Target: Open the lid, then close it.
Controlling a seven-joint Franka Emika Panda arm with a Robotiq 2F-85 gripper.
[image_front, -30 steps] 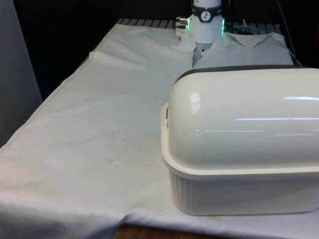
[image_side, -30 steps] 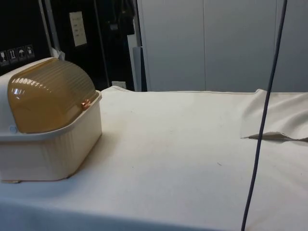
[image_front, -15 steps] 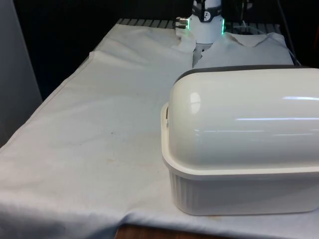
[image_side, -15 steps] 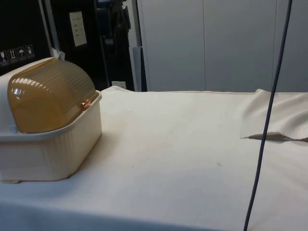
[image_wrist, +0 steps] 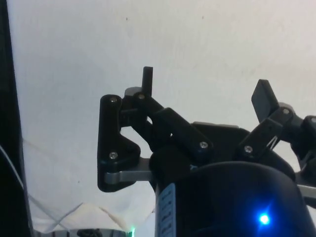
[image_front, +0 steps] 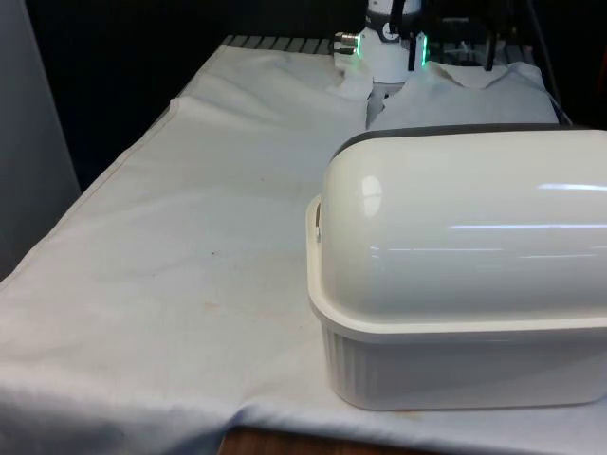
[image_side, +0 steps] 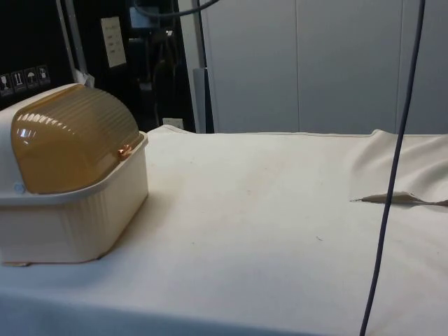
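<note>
At the near end of the table sits the bread box (image_front: 455, 355), lid (image_front: 465, 227) shut, its amber roll front (image_side: 73, 140) facing the robot's end. Gripper (image_wrist: 207, 86) hangs w/ fingers spread wide, nothing btwn them, just bare white cloth (image_wrist: 148, 39) beyond. Box runs lengthwise across the table, so I'd guess the arm must reach well fwd toward the lid's low front edge, approx. mid-length.
</note>
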